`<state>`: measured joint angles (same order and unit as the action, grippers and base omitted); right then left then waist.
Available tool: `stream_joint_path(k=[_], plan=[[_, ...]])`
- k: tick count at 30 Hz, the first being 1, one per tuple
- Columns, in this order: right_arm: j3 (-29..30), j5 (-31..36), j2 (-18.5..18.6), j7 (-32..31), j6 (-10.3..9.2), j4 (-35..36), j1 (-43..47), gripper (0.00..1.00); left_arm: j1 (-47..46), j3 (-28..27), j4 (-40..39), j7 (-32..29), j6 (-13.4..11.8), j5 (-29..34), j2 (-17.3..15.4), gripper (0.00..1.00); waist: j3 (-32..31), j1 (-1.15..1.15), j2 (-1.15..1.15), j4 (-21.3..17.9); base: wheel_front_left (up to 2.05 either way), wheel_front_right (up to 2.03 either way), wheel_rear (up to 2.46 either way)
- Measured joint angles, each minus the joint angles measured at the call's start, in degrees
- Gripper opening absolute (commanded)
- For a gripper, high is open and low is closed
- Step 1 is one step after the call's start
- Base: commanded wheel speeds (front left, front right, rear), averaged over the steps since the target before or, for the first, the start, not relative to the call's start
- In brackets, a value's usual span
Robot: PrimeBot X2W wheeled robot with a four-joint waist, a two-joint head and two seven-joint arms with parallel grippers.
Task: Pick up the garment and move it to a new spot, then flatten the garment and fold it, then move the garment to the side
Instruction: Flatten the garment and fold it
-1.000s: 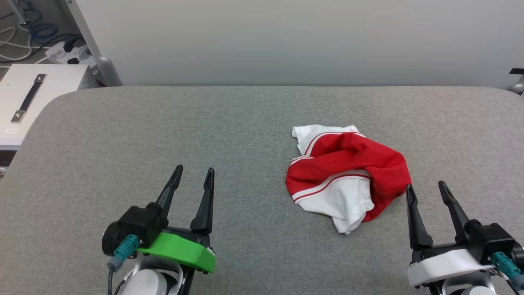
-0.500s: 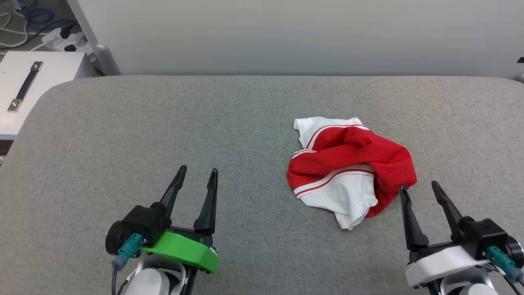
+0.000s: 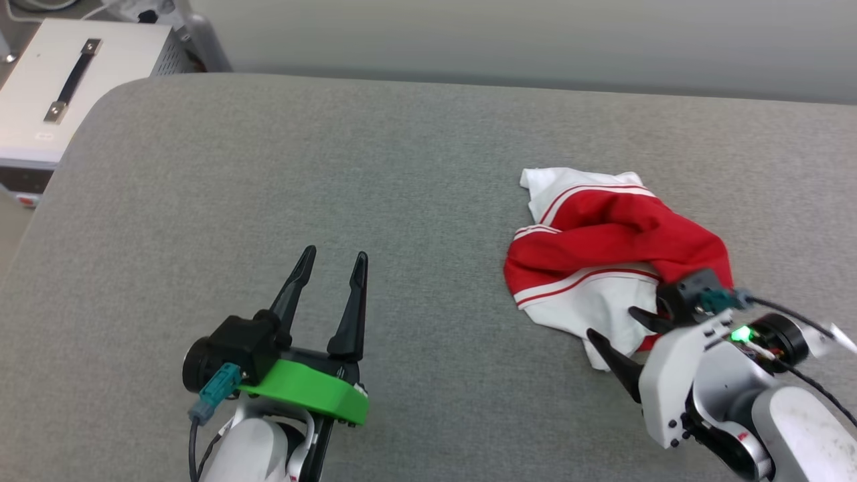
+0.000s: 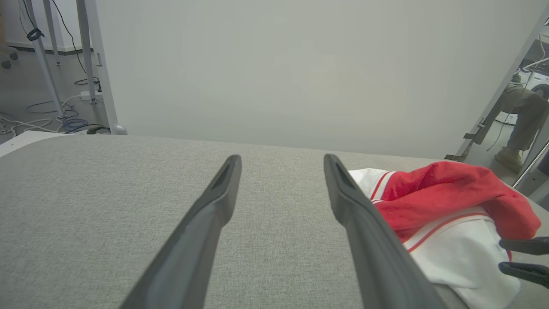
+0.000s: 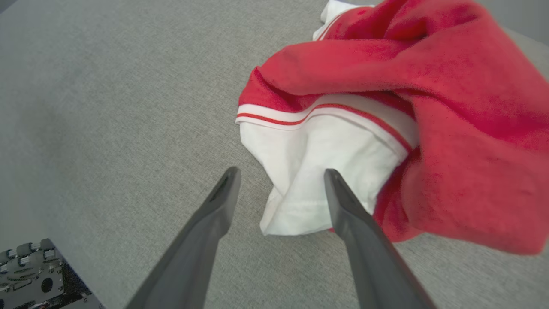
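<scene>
The garment [image 3: 602, 258] lies crumpled on the table [image 3: 402, 167], right of centre. The right end effector [image 3: 610, 321], spread wide, brackets its near white corner, perhaps touching. The left end effector [image 3: 336, 252], also wide, is well apart.

My left gripper [image 3: 335, 252] has long dark tapered fingers [image 3: 348, 314], a green bracket [image 3: 304, 396], a teal connector [image 3: 215, 392] and a black cable [image 3: 191, 452]. My right gripper [image 3: 610, 321] has a white bracket [image 3: 673, 375] with what look like dark screws [image 3: 671, 422], plus a green light [image 3: 740, 334].
</scene>
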<state>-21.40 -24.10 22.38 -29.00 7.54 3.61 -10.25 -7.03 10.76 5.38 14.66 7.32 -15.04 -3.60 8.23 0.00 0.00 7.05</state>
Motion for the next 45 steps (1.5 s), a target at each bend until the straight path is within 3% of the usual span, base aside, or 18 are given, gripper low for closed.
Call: stream_joint_path(k=[9, 22, 23, 24, 25, 36, 45], plan=[[-4.98, -3.02, 1.45, -12.1, 0.0, -6.06, -8.87, 1.0, -1.71, 0.47, 0.19, 0.0, 0.0, -0.15, 0.19, 1.0, 3.04, 0.0, 0.0, 4.02, 0.0, 0.0, 0.0], [-8.29, -3.21, 2.04, -14.38, -0.03, -15.36, -14.0, 1.0, -2.74, 0.47, 0.24, 0.0, 0.0, -0.64, 0.29, 1.0, 6.66, 0.0, 0.0, 8.91, 0.0, 0.0, 0.0], [-8.46, -3.74, 2.07, -14.6, -0.03, -15.62, -14.11, 0.95, -2.74, 0.37, 0.24, 0.0, 0.0, -0.64, 0.29, 1.0, 6.81, 0.0, 0.0, 9.06, 0.0, 0.0, 0.0], [-8.67, -4.17, 2.2, -14.62, -0.03, -15.75, -14.34, 0.27, -2.74, 0.27, 0.24, 0.0, 0.0, -0.65, 0.29, 1.0, 6.89, 0.0, 0.0, 9.11, 0.0, 0.0, 0.0], [-8.88, -4.48, 2.29, -14.61, -0.03, -15.82, -14.47, 0.0, -2.73, 0.19, 0.26, 0.0, 0.0, -0.65, 0.29, 1.0, 6.89, 0.0, 0.0, 9.09, 0.0, 0.0, 0.0], [-11.99, -9.6, 4.25, -10.55, -0.02, -12.68, -11.12, 0.0, -2.61, -0.23, 1.24, 0.01, 0.01, -0.55, 0.38, 1.0, 4.21, 0.0, 0.0, 5.93, 0.0, 0.0, 0.0], [-8.04, -13.96, 12.62, -11.92, -0.01, -5.21, 1.33, 0.0, -0.8, -0.53, 1.81, 0.0, 0.0, -0.37, 0.43, 1.0, -0.34, 0.0, 0.0, 2.15, 0.0, 0.0, 0.0]])
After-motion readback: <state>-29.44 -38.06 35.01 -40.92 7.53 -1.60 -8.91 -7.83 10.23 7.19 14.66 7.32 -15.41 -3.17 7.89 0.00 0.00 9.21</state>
